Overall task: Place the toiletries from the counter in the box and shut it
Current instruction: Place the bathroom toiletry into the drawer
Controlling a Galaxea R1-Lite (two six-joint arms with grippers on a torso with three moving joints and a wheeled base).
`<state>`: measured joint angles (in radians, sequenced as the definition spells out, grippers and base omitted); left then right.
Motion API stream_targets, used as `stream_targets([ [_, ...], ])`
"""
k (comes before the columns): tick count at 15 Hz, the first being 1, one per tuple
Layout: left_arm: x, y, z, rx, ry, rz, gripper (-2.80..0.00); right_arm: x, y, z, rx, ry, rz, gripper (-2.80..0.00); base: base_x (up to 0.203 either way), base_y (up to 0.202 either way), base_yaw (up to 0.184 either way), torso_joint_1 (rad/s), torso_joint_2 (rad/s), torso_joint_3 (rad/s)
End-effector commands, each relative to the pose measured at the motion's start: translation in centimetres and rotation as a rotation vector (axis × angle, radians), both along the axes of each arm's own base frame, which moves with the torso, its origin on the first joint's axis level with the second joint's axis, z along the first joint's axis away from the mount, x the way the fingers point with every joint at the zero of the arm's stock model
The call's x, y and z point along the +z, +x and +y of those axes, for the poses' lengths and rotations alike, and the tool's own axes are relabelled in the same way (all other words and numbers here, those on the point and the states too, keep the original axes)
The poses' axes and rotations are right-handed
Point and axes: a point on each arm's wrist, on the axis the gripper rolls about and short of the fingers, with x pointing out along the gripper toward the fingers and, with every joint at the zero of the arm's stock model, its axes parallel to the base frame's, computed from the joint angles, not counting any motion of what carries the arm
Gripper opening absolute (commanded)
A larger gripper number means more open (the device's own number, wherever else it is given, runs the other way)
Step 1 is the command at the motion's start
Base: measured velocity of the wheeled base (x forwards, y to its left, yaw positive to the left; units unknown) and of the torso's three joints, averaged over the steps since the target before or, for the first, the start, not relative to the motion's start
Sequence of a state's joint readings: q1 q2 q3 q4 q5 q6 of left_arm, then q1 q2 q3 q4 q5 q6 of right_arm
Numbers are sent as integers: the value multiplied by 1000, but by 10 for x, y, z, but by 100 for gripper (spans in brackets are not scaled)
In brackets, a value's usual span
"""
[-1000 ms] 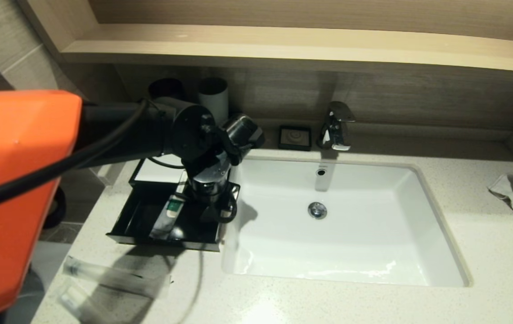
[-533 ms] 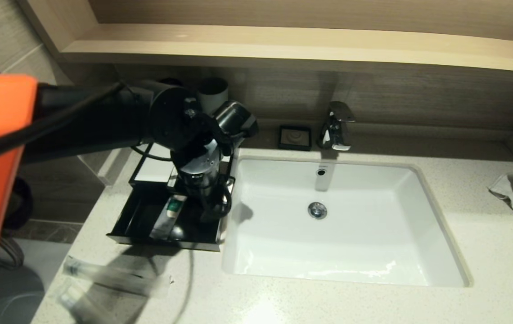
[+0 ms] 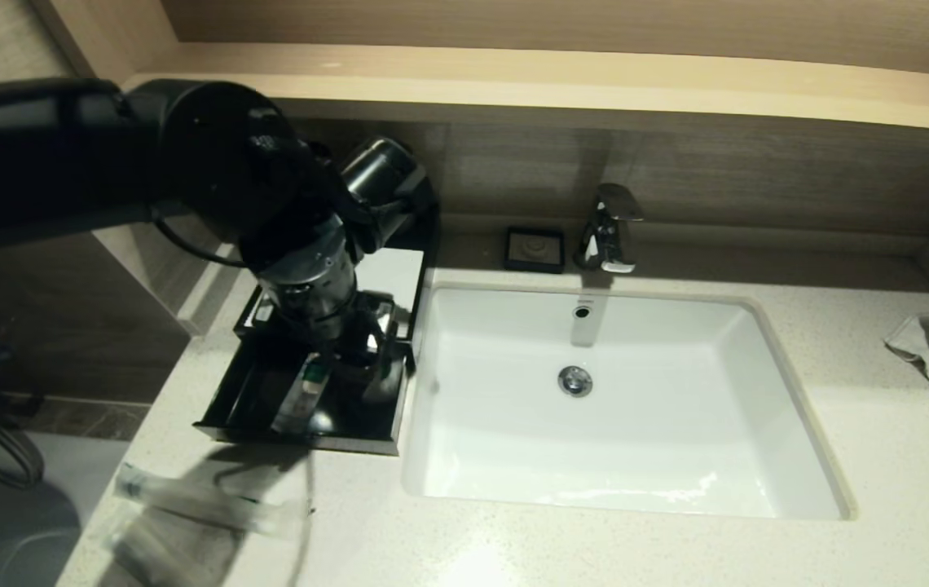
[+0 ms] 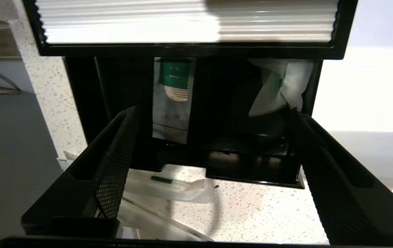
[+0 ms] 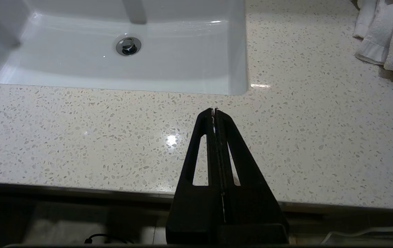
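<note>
Bathroom worktop (image 3: 676, 554) | left gripper (image 4: 213, 144) spread above box (image 3: 301, 391) | right gripper (image 5: 214, 113) pressed together | 2 packets (image 3: 204, 505) outside: light, slippery, pinch mid-length

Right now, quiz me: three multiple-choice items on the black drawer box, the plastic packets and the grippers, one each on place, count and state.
1. Where does the low black box with a white top panel stand?
A. left of the white rectangular basin
B. on the wooden shelf
C. by the grey-white cloth towel

2. How many translucent plastic packets with green labels lie in its drawer?
A. none
B. two
C. five

3. How is the left gripper?
A. shut on a packet
B. open, empty
C. out of view

Answers: 1 A, the head view shows it beside the basin's left rim. 2 B, one flat packet and one crumpled packet. 3 B, its fingers stand wide apart above the drawer.
</note>
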<state>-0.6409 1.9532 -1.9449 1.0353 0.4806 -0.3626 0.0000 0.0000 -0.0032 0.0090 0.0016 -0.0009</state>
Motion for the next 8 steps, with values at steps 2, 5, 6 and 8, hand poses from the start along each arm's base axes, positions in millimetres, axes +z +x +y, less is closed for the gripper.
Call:
stream_targets([
  [2,14,-8,15,25,-12,-15,0,0,0,0,0,-1,0,-280,0,0,0,0,0,0],
  [5,21,-15,21,29,-18,-20,-280,0,0,0,0,-1,0,-280,0,0,0,0,0,0],
  [6,24,-19,24,28,-15,-12,-280,0,0,0,0,-1,0,-280,0,0,0,0,0,0],
  [8,26,-29,30,60,-24,24,-280,0,0,0,0,-1,-1,-280,0,0,0,0,0,0],
])
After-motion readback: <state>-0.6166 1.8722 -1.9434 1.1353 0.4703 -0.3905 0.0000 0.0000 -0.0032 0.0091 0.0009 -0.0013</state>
